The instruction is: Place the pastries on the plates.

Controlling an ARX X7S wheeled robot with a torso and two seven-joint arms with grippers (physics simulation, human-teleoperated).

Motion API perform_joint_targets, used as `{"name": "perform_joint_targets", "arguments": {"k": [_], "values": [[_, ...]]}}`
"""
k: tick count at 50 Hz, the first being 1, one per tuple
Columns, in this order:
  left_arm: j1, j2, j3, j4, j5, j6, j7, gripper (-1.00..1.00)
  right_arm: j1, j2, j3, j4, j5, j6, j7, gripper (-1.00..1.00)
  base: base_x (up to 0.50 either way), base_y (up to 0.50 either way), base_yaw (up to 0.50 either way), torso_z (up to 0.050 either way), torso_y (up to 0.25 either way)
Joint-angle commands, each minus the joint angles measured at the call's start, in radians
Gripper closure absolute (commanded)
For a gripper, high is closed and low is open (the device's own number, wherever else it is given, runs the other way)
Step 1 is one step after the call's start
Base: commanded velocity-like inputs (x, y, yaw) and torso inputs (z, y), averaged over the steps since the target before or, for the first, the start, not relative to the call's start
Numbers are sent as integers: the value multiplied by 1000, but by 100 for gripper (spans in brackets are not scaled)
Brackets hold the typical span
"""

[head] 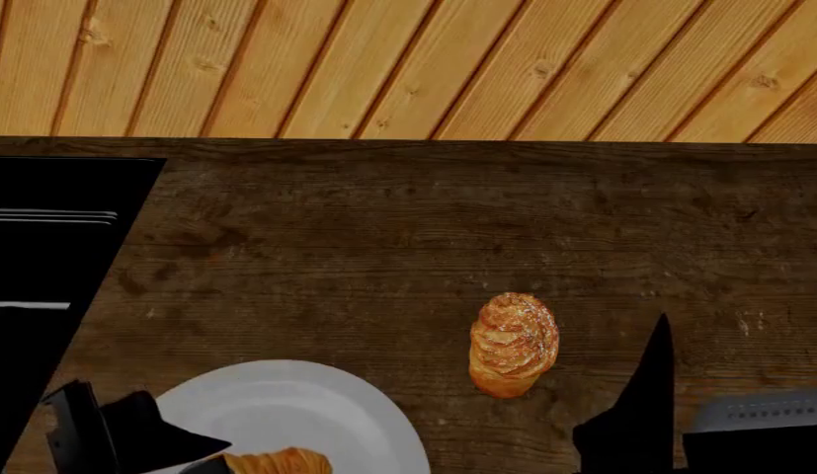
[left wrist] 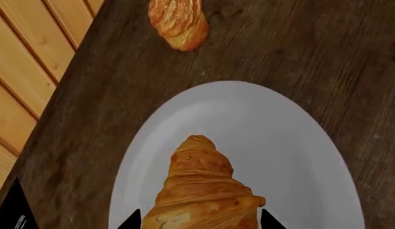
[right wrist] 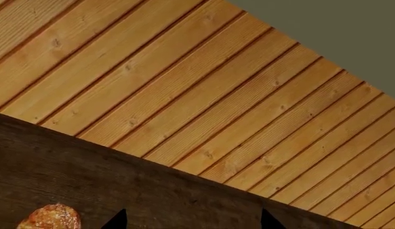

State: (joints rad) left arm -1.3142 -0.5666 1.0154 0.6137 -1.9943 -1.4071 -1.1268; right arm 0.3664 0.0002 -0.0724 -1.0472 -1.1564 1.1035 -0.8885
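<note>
A dark brown wooden table [head: 381, 247] with a rough, weathered grain fills most of the head view, its far edge running straight across. Beyond that edge lies a floor of light, orange-toned wooden planks [head: 422, 64], laid in long parallel boards with narrow dark seams and small knots. The same planks show beside the table's edge in the left wrist view. In the right wrist view, a flat grey-green surface [right wrist: 337, 33] sits past the planks.
</note>
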Motion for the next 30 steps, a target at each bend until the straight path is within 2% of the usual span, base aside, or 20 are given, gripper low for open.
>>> {"name": "perform_joint_targets", "arguments": {"k": [1, 9, 10, 17, 22, 30], "values": [[16, -2, 9, -6, 22, 21, 7, 100, 6, 0, -8, 0, -24, 8, -20, -100, 0, 0, 0, 0, 0], [15, -2, 17, -4, 27, 24, 14, 100, -6, 0, 12, 0, 3, -4, -10, -100, 0, 0, 0, 0, 0], [15, -2, 19, -7, 29, 23, 16, -100, -1, 0, 8, 0, -6, 0, -18, -100, 0, 0, 0, 0, 0], [4, -4, 22, -5, 30, 31, 14, -100, 42, 0, -47, 0, -111, 41, -86, -100, 0, 0, 0, 0, 0], [-3, -8, 23, -1, 29, 37, 11, -100, 24, 0, -24, 0, -63, 23, -55, -100, 0, 0, 0, 0, 0], [-123, -61, -17, 46, -100, 105, -55, -100, 6, 0, 2, 0, -18, 0, -31, -100, 0, 0, 0, 0, 0]]}}
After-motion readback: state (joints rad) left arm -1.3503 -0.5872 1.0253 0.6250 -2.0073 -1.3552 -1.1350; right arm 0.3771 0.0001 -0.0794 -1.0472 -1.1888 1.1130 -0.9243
